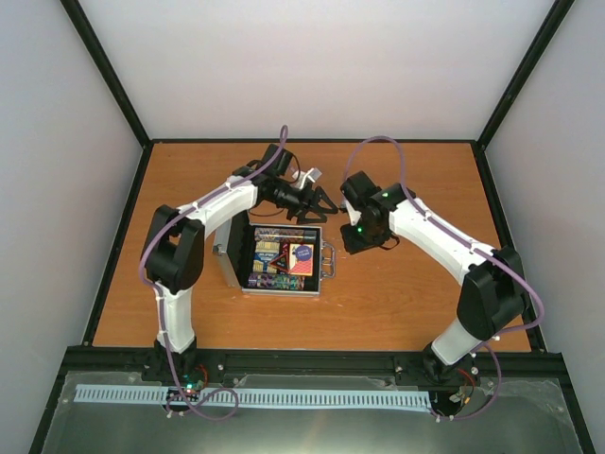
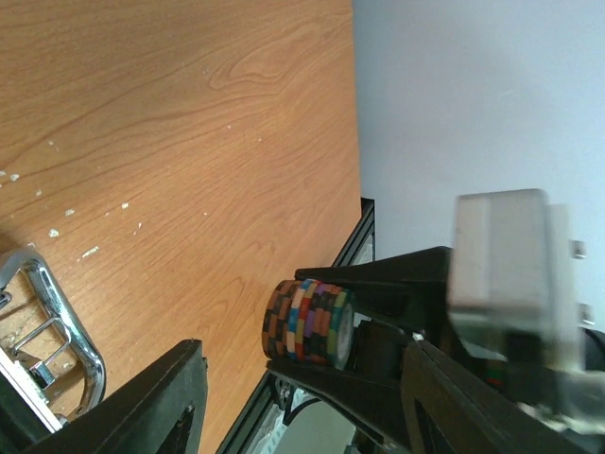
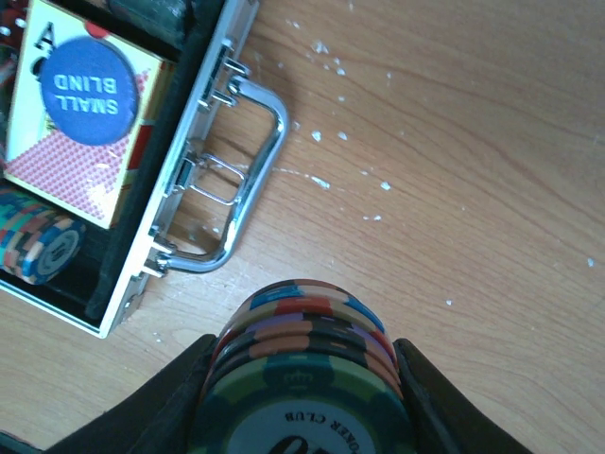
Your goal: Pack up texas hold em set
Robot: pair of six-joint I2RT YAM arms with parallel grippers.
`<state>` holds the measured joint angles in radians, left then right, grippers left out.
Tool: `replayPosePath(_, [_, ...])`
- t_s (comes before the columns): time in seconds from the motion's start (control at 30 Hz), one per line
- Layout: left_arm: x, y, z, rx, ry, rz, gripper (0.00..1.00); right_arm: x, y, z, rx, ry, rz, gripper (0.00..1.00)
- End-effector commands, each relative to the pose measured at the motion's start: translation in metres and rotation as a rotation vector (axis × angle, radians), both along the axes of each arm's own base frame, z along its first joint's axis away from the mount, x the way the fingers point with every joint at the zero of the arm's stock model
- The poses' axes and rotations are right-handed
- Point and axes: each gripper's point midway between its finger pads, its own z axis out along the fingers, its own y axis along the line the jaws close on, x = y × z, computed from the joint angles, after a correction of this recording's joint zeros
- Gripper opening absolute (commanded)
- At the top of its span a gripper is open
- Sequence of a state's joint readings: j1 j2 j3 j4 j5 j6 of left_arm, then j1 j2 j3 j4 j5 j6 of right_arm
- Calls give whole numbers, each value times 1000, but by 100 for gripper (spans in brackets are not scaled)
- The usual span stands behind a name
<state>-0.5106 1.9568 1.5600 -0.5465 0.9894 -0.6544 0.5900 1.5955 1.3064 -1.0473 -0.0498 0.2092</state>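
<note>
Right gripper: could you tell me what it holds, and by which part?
The right gripper holds a stack of poker chips, fingers pressing opposite sides of its rims.

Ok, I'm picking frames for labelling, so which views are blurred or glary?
Left wrist: the pale block at right is badly blurred, the chip stack fairly sharp. Right wrist: chrome glare on the case handle, the table grain crisp. Top external: even light, only faint shadows.

Open alu case (image 1: 282, 292) on wood table (image 1: 406, 298)
</note>
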Motion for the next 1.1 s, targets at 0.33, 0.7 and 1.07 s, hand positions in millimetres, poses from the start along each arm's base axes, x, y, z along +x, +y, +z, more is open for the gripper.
replayPosePath(0.33, [-7,-15,-8,-100,110,-65,56,5,23,25,66,-14,122,29])
replayPosePath(0.7, [-19,-18,-7,-185,178,-122,65,12,35,24,80,-3,168,30])
replayPosePath(1.07, [-34,-29,-14,-208,227,-177,61,21,45,36,109,-23,189,29])
